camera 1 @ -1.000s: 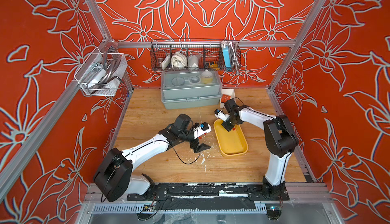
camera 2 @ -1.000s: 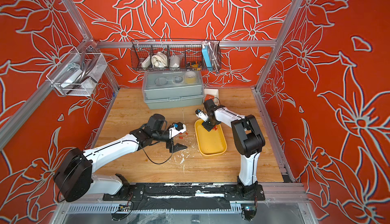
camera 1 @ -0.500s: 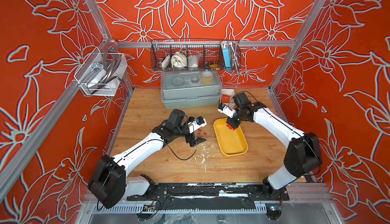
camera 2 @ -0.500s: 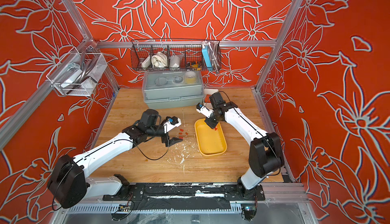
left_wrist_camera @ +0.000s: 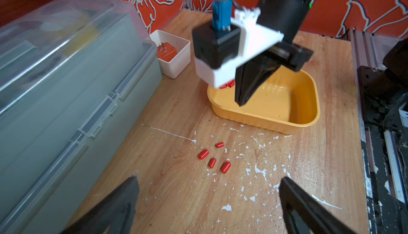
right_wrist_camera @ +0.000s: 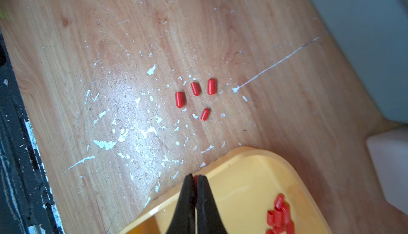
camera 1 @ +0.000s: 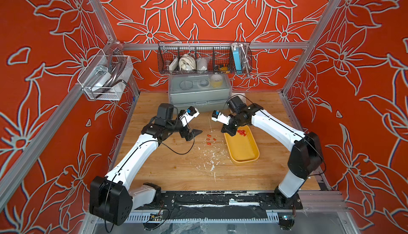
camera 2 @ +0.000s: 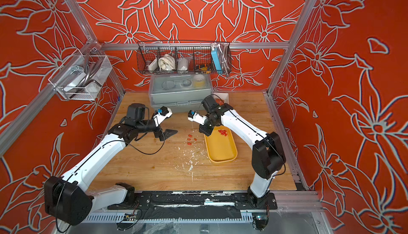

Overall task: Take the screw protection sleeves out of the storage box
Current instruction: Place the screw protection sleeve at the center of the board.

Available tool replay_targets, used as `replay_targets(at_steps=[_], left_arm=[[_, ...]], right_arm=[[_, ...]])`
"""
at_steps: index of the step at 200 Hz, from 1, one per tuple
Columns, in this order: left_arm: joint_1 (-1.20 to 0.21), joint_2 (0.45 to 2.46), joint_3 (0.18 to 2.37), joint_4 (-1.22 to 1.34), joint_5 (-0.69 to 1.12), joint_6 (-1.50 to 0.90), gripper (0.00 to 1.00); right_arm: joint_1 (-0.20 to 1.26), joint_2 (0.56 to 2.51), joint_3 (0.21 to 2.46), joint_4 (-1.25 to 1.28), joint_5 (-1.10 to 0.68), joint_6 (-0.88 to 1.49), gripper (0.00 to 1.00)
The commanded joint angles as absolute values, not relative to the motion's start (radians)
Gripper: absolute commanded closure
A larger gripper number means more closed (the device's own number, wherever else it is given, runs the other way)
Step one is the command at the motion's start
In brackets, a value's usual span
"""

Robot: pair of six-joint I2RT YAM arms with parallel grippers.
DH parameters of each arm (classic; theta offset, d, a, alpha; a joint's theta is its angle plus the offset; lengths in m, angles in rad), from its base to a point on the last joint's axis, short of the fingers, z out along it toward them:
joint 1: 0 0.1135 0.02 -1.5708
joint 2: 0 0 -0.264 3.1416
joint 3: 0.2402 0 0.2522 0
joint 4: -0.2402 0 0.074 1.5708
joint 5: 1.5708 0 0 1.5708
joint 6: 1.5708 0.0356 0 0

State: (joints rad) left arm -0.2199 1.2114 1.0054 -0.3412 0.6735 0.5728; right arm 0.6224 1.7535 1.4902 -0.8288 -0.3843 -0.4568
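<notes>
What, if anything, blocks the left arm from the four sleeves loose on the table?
Likely nothing. The four sleeves lie on bare table just ahead of the open left pincer, nothing between. The right pincer, shut on another sleeve, hangs over the tray, off to the side.

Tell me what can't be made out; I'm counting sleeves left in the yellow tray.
Screw protection sleeves in the storage box: pile overlaps and is cut by the right wrist view's edge; mostly behind the right arm's camera in the left wrist view; too small in both top views.
Right gripper: shut, a red sliver between its tips; whether it grips a sleeve is unclear.
</notes>
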Motion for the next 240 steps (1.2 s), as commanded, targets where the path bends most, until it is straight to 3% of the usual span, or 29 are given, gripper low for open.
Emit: replay_targets(at_steps=[1, 126, 181, 240], left_arm=[[-0.181, 1.203, 1.042, -0.387, 0.69, 0.526, 0.02], [-0.161, 1.228, 1.064, -0.383, 0.68, 0.481, 0.02], [-0.161, 1.224, 1.054, -0.39, 0.724, 0.489, 0.02], [-0.166, 1.233, 1.057, -0.393, 0.771, 0.478, 0.02]], right_arm=[[0.659, 1.823, 1.522, -0.827, -0.427, -0.423, 1.0], [0.735, 2.057, 1.509, -0.723, -0.285, -0.426, 0.97], [0.735, 2.008, 1.507, -0.747, -0.287, -0.439, 0.82], [0.714, 1.862, 1.475, -0.789, -0.287, -0.451, 0.79]])
